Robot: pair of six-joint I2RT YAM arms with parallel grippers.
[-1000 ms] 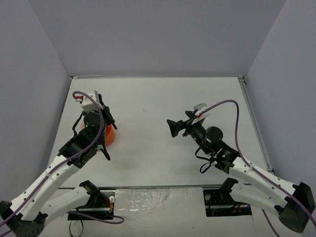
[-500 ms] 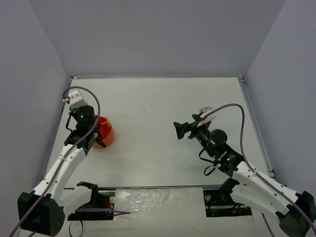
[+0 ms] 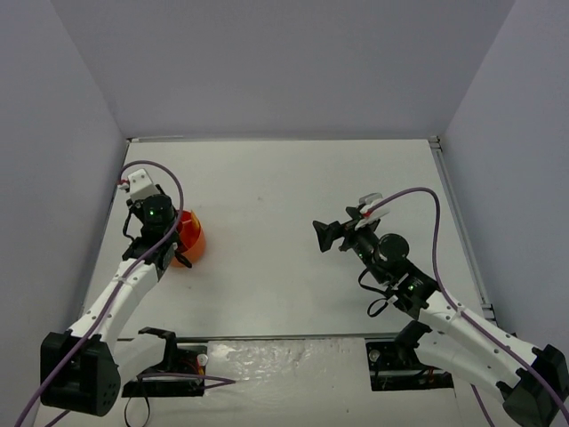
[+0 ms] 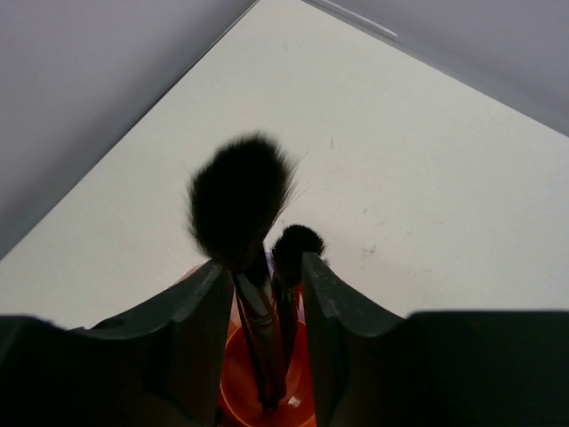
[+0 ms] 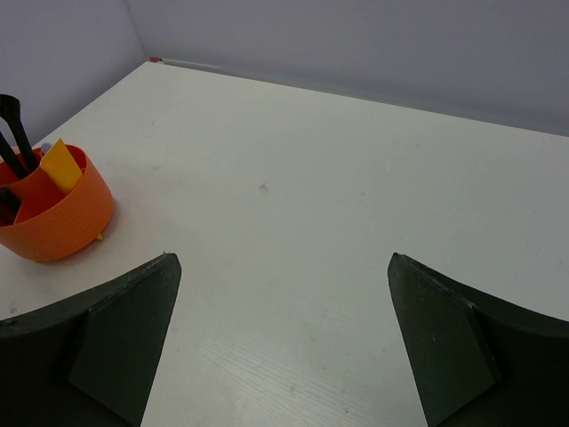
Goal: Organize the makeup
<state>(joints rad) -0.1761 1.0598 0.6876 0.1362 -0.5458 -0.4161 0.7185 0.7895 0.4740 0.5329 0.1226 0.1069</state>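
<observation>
- Both arms are bolted at the near edge of the table (image 3: 284,178), left arm reaching up the left side, right arm up the right side.
- Left gripper (image 4: 263,262) sits at the side of the tub (image 3: 189,236), tilted nearly level, fingers reaching toward the brushes in it.
- Tub is orange and round, near the table's left edge, about halfway between the near and far edges.
- Big brush (image 4: 240,196) stands upright in the tub, handle down, fluffy black head sticking up above the fingertips.
- Small brush (image 4: 296,242) stands just beside it on the right, head lower, the two handles nearly touching.
- Both handles run down between the left fingers (image 4: 200,311). Fingers are only a little apart and close on either side. Can't tell if they pinch the handles or just flank them.
- Right wrist view shows the tub from the side with black handles leaning at its far left rim and a yellow piece (image 5: 62,165) propped inside against a divider.
- Right gripper (image 5: 282,258) is spread wide and holds nothing. It hovers over the right half of the table and points left toward the tub, well apart from it.
- Purple cable loops over each wrist.
- Grey walls (image 3: 284,71) stand at the far edge and both side edges.
</observation>
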